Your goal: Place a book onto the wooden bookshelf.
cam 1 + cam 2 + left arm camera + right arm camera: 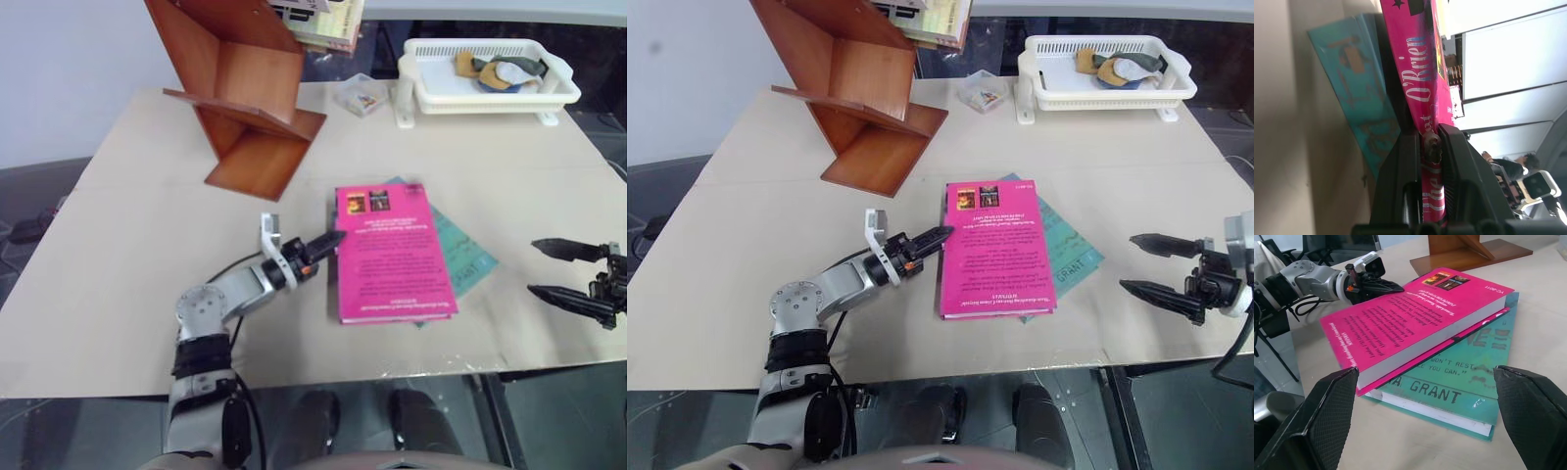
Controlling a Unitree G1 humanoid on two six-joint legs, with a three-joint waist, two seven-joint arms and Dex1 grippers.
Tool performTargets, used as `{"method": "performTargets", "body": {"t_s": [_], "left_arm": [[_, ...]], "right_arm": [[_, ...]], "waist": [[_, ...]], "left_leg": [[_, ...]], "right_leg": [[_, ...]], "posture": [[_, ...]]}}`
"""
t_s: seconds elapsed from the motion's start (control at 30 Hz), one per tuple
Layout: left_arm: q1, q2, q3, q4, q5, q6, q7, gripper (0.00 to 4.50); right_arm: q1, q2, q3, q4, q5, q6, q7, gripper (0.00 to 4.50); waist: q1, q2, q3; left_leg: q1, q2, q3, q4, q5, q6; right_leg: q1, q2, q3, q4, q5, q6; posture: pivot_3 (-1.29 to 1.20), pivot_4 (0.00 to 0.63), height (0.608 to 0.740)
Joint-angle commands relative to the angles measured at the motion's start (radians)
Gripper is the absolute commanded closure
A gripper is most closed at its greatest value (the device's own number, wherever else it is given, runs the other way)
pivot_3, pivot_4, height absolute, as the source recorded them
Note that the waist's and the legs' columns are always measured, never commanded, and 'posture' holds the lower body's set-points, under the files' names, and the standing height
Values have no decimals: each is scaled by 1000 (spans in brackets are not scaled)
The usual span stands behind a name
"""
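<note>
Bright magenta-pink paperback book, white page edges, 2 small dark/yellow picture squares, spine reads "O'Brien", lies on teal-green book w/ "GRANT" lettering on beige table; left gripper clenched on its spine edge, right gripper released

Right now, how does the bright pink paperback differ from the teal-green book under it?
The bright pink paperback lies on top with its whole cover showing; the teal-green book sits underneath, mostly covered, sticking out askew at one side. The left gripper is shut on the pink paperback's spine edge, while nothing touches the teal-green book. The pink cover has small dark text and two picture squares; the teal one has large dark lettering. Only the teal one lies flat on the beige table.
</note>
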Motion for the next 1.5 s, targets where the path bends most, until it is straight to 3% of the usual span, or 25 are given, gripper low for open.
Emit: {"method": "performTargets", "body": {"t_s": [0.03, 0.23, 0.47, 0.67, 0.7, 0.73, 0.87, 1.07, 1.3, 1.4, 1.5], "left_arm": [[10, 3, 7, -44, -38, 28, 8, 4427], [92, -18, 26, -192, -120, 20, 98, 4427], [251, -184, 11, -457, -155, -168, 359, 4427], [314, -235, -58, -512, -175, -236, 416, 4427], [322, -231, -76, -516, -179, -233, 414, 3411], [327, -228, -83, -516, -198, -234, 417, 3203], [338, -185, -91, -498, -304, -242, 434, 1240], [354, -51, -101, -447, -425, -217, 389, 1240], [279, 99, -100, -267, -406, -169, 231, 1240], [147, 164, -115, -86, -354, -115, 140, 1240], [90, 211, -140, -23, -338, -24, 23, 1240]], "right_arm": [[-8, 0, -15, -35, 10, -15, -5, 0], [1, 5, -11, -43, 10, -18, -10, 0], [12, 12, -10, -53, 11, -21, -18, 0], [-6, 9, 6, -44, 8, -22, -14, 0], [-11, 6, 9, -40, 7, -22, -12, 0], [-14, 5, 10, -38, 7, -22, -12, 0], [-13, 4, 9, -43, 11, -19, -13, 0], [-8, 5, 1, -68, 47, 11, -12, 0], [-8, -25, 2, -78, 90, 74, 39, 0], [-52, -51, 45, -53, 66, 51, 106, 0], [-103, -50, 75, -40, 62, 52, 114, 0]], "waist": [[0, 0, 0], [-1, 0, 0], [4, -1, 0], [3, -1, 1], [2, -1, 1], [2, -1, 1], [3, -2, 1], [1, -1, 1], [2, -1, 1], [2, -1, 1], [-4, -1, 1]], "left_leg": [[0, 0, 0, 0, 0, 0], [0, 0, 0, 0, 0, 0], [0, 0, 0, 0, 0, 0], [0, 0, 1, 0, 0, 1], [0, 0, 1, 0, 0, 1], [0, 0, 1, 0, 0, 1], [0, 0, 1, 0, 0, 1], [0, 0, 1, 0, 0, 1], [0, 0, 0, 0, 0, 1], [0, -1, 0, 0, 0, 1], [0, -1, -1, 1, 0, 1]], "right_leg": [[0, 0, 0, 0, 0, 0], [0, 0, 0, 0, 0, 0], [0, -2, 0, 0, 0, 0], [0, -1, 0, 0, 0, 0], [0, -1, 0, 0, 0, 0], [0, -1, 1, 0, 0, 0], [0, -1, 0, 0, 0, 0], [0, 0, 1, 0, 0, 0], [0, 1, 0, 0, 0, 0], [0, 2, 0, 0, 0, 0], [0, 4, -1, 1, 0, 0]], "posture": [[0, 150, 740], [0, 150, 740], [0, 150, 740], [0, 150, 740], [0, 150, 740], [0, 150, 740], [0, 150, 740], [0, 150, 740], [0, 150, 740], [0, 150, 740], [0, 150, 740]]}}
